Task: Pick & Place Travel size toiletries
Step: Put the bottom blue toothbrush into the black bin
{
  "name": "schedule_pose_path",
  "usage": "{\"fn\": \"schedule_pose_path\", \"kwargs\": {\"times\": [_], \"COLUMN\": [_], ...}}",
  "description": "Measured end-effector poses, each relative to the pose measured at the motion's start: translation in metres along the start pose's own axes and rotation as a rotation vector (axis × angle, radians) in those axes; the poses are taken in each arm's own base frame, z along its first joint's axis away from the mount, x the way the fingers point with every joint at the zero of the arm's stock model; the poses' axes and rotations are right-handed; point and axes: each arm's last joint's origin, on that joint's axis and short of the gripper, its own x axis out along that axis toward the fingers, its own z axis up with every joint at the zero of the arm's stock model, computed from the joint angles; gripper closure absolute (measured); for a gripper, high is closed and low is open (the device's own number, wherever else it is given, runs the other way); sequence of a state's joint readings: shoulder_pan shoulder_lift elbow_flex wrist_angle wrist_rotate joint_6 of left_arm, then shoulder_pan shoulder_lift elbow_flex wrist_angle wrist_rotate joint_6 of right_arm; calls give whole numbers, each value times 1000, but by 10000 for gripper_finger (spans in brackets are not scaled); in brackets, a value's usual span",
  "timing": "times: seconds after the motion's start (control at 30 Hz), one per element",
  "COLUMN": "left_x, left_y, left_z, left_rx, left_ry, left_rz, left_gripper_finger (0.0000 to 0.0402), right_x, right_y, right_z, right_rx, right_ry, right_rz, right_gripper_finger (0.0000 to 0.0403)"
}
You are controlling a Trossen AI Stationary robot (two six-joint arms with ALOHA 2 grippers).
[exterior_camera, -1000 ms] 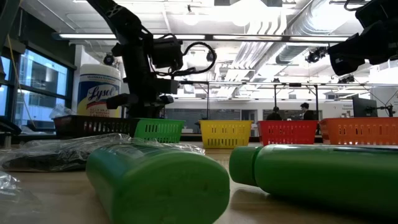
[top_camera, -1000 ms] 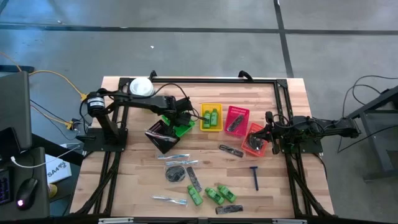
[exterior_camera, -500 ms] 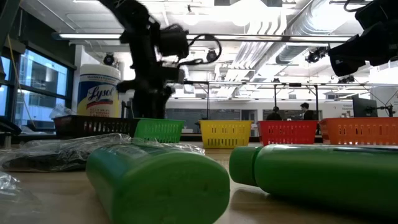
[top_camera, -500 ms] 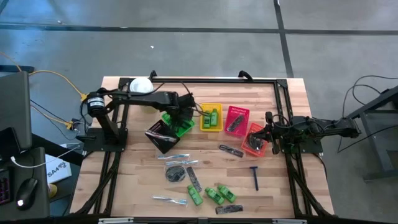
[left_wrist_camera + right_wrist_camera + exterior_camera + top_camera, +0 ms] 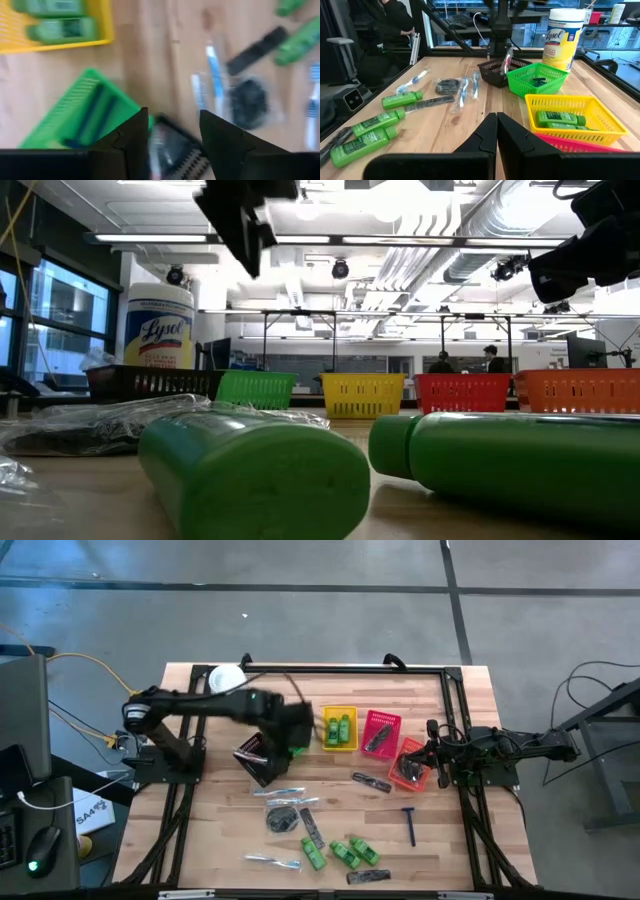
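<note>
Travel size toiletries lie scattered on the wooden table: green mini bottles [image 5: 340,852], a blue razor [image 5: 409,825], dark combs [image 5: 371,781], clear-wrapped sticks [image 5: 285,792] and a round dark packet [image 5: 282,817]. Two green bottles [image 5: 340,727] lie in the yellow basket. My left gripper [image 5: 174,142] hangs open and empty, high above the green basket [image 5: 85,115], which holds dark slim items. My right gripper [image 5: 496,132] is shut on nothing, beside the orange basket [image 5: 410,765] at the table's right.
A black basket [image 5: 258,760] stands next to the green one, and a pink basket [image 5: 380,733] between the yellow and orange ones. The white wipes tub [image 5: 228,678] stands at the far left. A person [image 5: 395,25] sits beyond the table.
My left gripper has risen from just over the green basket to well above it, leaving the low view through the top. The baskets and the toiletries on the table have stayed in place.
</note>
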State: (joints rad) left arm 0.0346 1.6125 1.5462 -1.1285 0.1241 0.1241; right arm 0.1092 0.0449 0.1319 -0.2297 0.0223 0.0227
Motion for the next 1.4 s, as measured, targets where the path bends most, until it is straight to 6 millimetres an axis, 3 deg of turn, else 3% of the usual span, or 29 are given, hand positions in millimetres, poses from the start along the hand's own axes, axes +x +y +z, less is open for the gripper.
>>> {"fn": "schedule_pose_path", "kwargs": {"times": [0.37,0.47,0.6,0.73,0.9,1.03,1.17,1.4], "left_x": [22,28,17,-1,-19,0,24,33], "left_y": [-123,-146,-165,-152,-116,-97,-86,-73], "left_z": [-20,-33,-49,-72,-109,-142,-174,-204], "left_rx": [2,72,167,150,26,-19,-42,-37], "left_ry": [53,76,-20,-172,-536,-822,-894,-1006], "left_rz": [-52,-26,29,87,64,-39,-13,115], "left_gripper_finger": [262,298,377,392,400,401,401,401], "right_x": [0,0,0,0,0,0,0,0], "right_y": [0,0,0,0,0,0,0,0], "right_z": [0,0,1,1,1,1,1,2], "right_rx": [0,0,0,7,7,5,1,2], "right_ry": [-1,-4,-9,-8,-8,-8,-9,-16], "right_rz": [-1,-1,0,0,0,-1,-5,-2], "right_gripper_finger": [399,399,399,399,399,399,399,399]}}
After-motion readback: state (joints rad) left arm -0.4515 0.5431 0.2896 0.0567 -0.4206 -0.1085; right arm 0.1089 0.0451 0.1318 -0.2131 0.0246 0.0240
